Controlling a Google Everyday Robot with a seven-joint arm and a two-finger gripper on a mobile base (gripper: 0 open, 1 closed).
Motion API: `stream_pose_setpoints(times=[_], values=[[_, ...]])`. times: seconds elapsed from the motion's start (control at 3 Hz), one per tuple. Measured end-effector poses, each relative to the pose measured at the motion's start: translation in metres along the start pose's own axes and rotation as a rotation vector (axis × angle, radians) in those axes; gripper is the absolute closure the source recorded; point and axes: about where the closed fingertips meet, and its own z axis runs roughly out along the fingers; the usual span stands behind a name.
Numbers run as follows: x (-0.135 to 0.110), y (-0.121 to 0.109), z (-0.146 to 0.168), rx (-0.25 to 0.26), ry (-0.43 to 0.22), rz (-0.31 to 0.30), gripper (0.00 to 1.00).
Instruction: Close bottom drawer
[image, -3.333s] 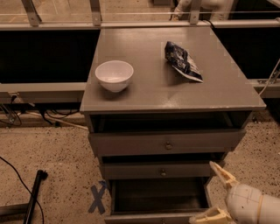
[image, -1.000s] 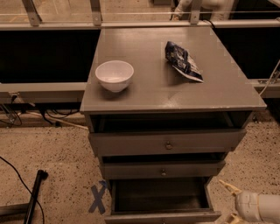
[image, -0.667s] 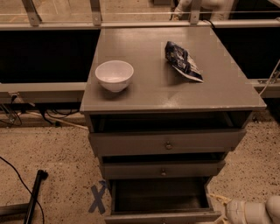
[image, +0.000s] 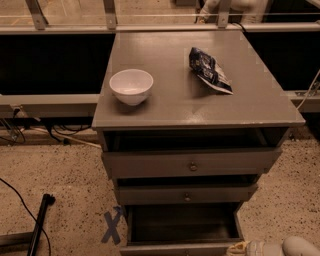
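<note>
The bottom drawer (image: 182, 225) of the grey-brown cabinet is pulled out, and its dark interior shows. Its front panel (image: 175, 248) lies along the lower edge of the view. My gripper (image: 241, 247) is at the bottom right, right beside the right end of that front panel. Only its pale tip and white wrist (image: 295, 247) show; the rest is cut off by the frame edge. The middle drawer (image: 186, 194) and the wider top drawer (image: 190, 163) also stand slightly out.
A white bowl (image: 131, 86) and a dark snack bag (image: 209, 70) lie on the cabinet top (image: 175, 107). A blue tape cross (image: 112, 226) marks the floor left of the cabinet. A black pole (image: 39, 222) and cables (image: 15, 200) lie further left.
My gripper has sunk lower and now sits mostly below the frame edge, at the right end of the bottom drawer's front. The drawer, bowl and bag have not moved.
</note>
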Motion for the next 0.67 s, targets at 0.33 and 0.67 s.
stream_pose_setpoints(times=[0.33, 0.67], values=[[-0.001, 0.002, 0.003, -0.004, -0.005, 0.002, 0.99], [0.003, 0.013, 0.019, -0.064, -0.008, 0.014, 1.00]])
